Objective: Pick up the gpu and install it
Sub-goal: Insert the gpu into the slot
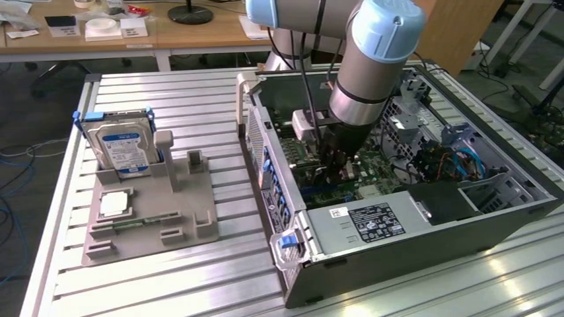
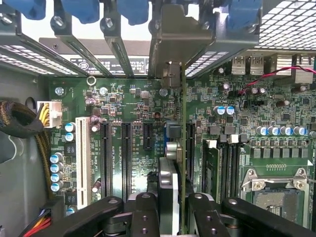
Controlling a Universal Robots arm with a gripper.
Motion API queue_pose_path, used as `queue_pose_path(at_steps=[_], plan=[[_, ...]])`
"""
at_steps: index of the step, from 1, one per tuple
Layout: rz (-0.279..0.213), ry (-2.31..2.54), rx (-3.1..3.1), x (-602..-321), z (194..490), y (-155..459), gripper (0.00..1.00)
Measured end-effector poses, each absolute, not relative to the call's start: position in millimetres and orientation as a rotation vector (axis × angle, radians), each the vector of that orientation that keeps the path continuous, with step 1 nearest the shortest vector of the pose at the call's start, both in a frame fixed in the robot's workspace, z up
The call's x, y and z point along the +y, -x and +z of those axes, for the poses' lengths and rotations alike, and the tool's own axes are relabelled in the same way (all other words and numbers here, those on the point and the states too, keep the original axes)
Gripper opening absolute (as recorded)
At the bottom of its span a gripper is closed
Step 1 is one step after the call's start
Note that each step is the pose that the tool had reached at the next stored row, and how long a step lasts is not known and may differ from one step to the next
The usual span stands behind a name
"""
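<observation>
Arm: the robot arm (image 1: pixel 370 66) reaches down from above into the open computer case (image 1: pixel 423 218), which lies on its side on the slatted metal bench (image 1: pixel 176 290).
End effector: the end effector (image 2: pixel 173 207) is low inside the case, just above the motherboard (image 2: pixel 133 108). In the wrist view its two black fingers (image 2: pixel 143 210) are closed against the two faces of the gpu, one on each side.
Gpu: the gpu (image 2: pixel 183 148) is held edge-on between the fingers, so it appears as a thin green strip with a silvery metal part (image 2: pixel 168 192) at the near end. It stands upright over the motherboard, parallel to the black expansion slots (image 2: pixel 126 153), and its far end reaches the metal bracket area at the case's rear wall (image 2: pixel 173 44). Whether its lower edge is seated in a slot I cannot tell.
Gpu, exterior view: it is hidden behind the arm's wrist, inside the case.
Parts holder: a grey fixture (image 1: pixel 150 211) sits on the bench toward the exterior view's left, well apart from the case.
Hard drive: a silver drive with a blue-white label (image 1: pixel 123 148) stands upright in the fixture's back.
Chip: a small square silver chip (image 1: pixel 115 203) lies flat on the fixture, in front of the drive.
</observation>
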State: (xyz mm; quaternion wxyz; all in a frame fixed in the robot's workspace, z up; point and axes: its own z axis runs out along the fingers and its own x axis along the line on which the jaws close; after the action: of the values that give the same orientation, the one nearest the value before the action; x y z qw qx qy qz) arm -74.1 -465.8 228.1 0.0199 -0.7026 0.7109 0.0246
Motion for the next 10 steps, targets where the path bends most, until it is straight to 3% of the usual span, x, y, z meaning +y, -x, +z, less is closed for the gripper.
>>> queue_pose_path(at_steps=[10], plan=[[0.061,2.186,2.213,-465.7,227.0,74.1,0.28]])
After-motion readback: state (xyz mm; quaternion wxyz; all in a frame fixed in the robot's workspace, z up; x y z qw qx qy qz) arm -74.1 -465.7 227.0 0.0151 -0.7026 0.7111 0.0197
